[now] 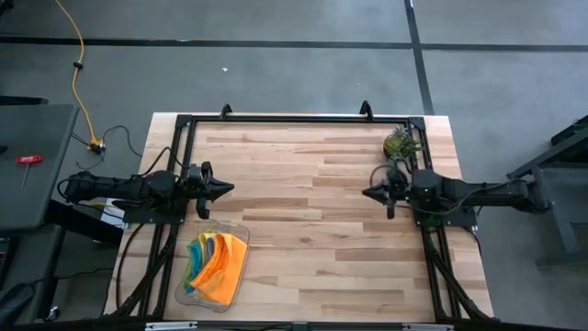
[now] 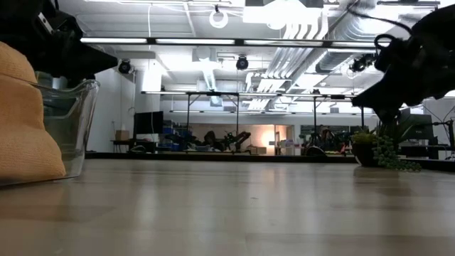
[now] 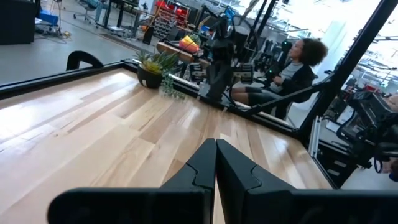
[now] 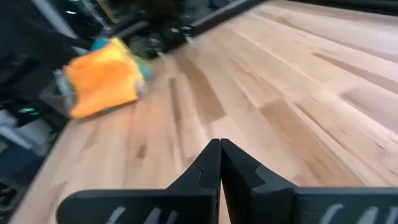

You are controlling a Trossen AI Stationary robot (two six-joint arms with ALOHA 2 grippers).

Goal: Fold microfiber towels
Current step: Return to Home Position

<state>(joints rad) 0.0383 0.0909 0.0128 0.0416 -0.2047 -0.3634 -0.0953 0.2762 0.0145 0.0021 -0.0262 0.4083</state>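
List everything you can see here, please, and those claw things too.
Table: one, pale wood, under both arms.
Clear tray: one, see-through, table's left side by the left arm.
Towels: folded stack, orange on top, in the tray.
Plant: one, green, beside the right arm.
Person: one, seated beyond the table.
Left claw: one, dark, shut, over the table's left side.
Right claw: one, dark, shut, over the right side.

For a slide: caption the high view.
Folded microfiber towels in clear bin; left pincer, right pincer shut at table sides.
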